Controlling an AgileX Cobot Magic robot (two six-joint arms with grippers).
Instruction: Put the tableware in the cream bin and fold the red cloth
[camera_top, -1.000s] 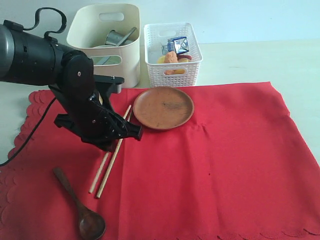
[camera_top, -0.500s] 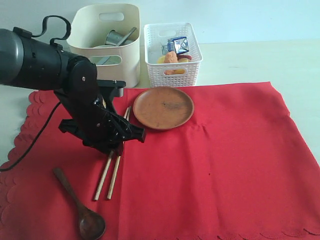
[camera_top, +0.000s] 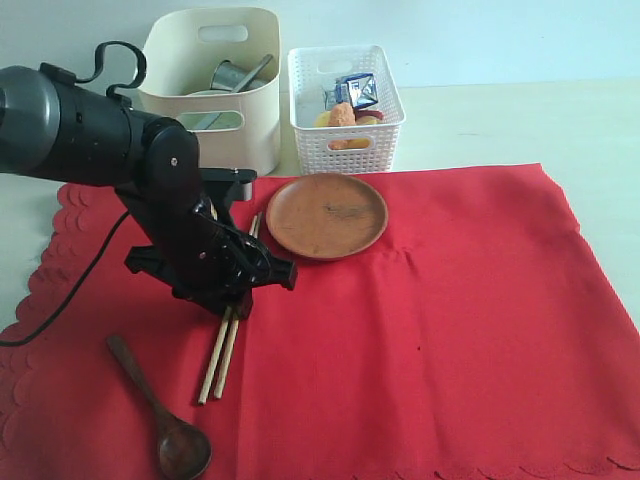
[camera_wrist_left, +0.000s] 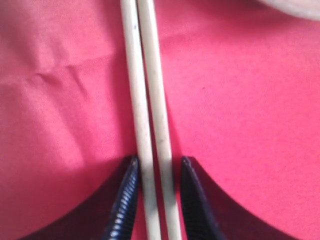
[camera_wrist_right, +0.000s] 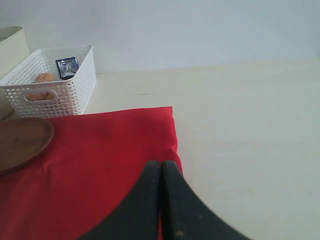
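Red cloth: spread flat over most of the pale table; its scalloped edge shows along the left and near sides.
Dark wooden spoon: lies on the cloth at the near left, bowl end nearest the camera, handle slanting away to the left, apart from the chopsticks.
Left arm: black, reaching in from the left and angled down over the cloth.
Left gripper: down at the cloth, jaws apart, one on each side of the pair of chopsticks. A thin strip of red shows between one pad and the wood, so the pads seem not to be pressing.
Pair of wooden chopsticks: side by side and touching only toward their far ends, slightly apart at the near ends, flat on the cloth. Their near ends are just right of the spoon, and their far ends point toward the plate's left rim.
Cream bin: on the table beyond the cloth's far edge, behind the arm.
Steel cup: inside the cream bin, tipped on its side.
Round brown plate: on the cloth near its far edge, in front of the basket, nothing on it.
White lattice basket: just right of the bin, holding food items and a blue-and-white carton.
Right gripper: fingers pressed together with nothing between them, above the cloth's right edge where it meets bare table.
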